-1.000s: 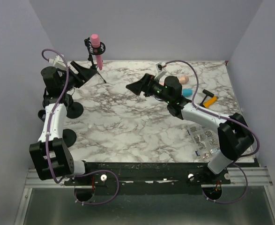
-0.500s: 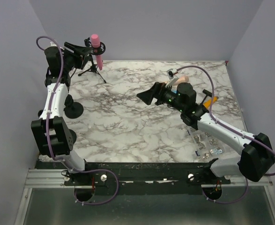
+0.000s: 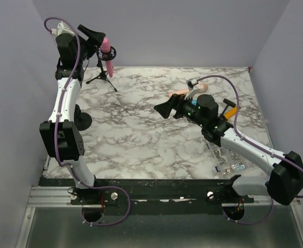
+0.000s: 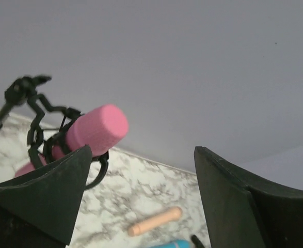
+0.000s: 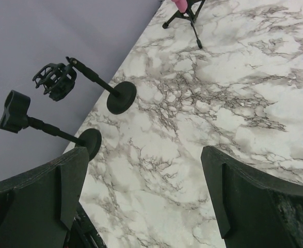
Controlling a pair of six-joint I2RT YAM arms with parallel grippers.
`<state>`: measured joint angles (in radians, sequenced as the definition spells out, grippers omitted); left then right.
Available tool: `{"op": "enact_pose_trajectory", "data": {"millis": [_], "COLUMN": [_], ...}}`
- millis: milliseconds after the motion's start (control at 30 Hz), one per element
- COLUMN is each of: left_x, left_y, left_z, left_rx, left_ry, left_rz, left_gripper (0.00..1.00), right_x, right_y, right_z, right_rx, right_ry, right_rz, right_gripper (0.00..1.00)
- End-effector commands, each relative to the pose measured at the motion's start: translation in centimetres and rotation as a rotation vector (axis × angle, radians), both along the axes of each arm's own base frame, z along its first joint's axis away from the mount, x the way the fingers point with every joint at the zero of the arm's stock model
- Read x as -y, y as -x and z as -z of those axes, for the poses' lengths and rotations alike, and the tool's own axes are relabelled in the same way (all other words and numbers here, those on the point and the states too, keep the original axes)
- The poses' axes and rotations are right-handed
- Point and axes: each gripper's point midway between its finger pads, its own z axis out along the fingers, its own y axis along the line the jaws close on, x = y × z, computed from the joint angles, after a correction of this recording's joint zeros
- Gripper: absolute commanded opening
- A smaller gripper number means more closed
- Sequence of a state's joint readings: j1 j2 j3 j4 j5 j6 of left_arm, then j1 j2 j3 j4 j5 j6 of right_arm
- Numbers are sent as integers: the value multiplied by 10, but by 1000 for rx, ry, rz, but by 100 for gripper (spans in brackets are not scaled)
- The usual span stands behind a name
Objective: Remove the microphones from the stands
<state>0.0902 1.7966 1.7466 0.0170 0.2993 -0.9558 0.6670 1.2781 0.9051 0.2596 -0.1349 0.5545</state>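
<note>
At the far-left corner of the table, the pink microphone [image 3: 106, 49] sits tilted in the ring clip of its black tripod stand [image 3: 104, 77], head up. It's fully seated, so the removal proper hasn't started. The left gripper [image 4: 141, 152] is raised high, right up beside the microphone's head, with its jaws spread wide and nothing in them. From the left wrist view the pink head pokes out just past one finger [image 4: 43, 196], but I can't tell whether it sits between the fingers or only in front of them.

Over mid-table the right gripper [image 3: 160, 107] hovers, likewise wide open and empty, well apart from the stand. By my reading the approach is still under way. What's left after that is closing on the pink body and drawing it up out of the clip, perhaps with the stand steadied.

The tabletop [image 3: 141, 139] is white marble with dark veining. Two round-based stands [image 5: 121, 96] wait on its left edge. A peach cylinder [image 3: 185, 92] and an orange-handled tool [image 3: 232, 110] lie to the right. Plain lavender-grey walls close in on three sides.
</note>
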Motion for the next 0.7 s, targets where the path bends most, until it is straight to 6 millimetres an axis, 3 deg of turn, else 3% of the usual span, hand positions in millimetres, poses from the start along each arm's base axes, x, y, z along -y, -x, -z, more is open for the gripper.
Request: {"op": "enact_pose_trajectory", "data": {"millis": [0, 100, 200, 467, 667], "left_x": [4, 24, 30, 16, 9], "left_y": [-15, -30, -46, -67, -76], "left_z": [-30, -33, -31, -22, 8], "left_rx": [204, 283, 303, 270, 187], "left_ry": [-500, -748, -804, -867, -849], "left_rz": [-134, -155, -151, -253, -278], "left_gripper": [92, 96, 96, 95, 89], "right_x": [7, 8, 8, 2, -2], "right_y": [1, -2, -4, -7, -8], "right_z": [10, 14, 21, 33, 41], "right_rx": [10, 16, 23, 36, 33], "right_ry": [35, 46, 62, 119, 137], "right_rz": [34, 53, 70, 97, 99], "right_gripper": [100, 100, 100, 100, 100]}}
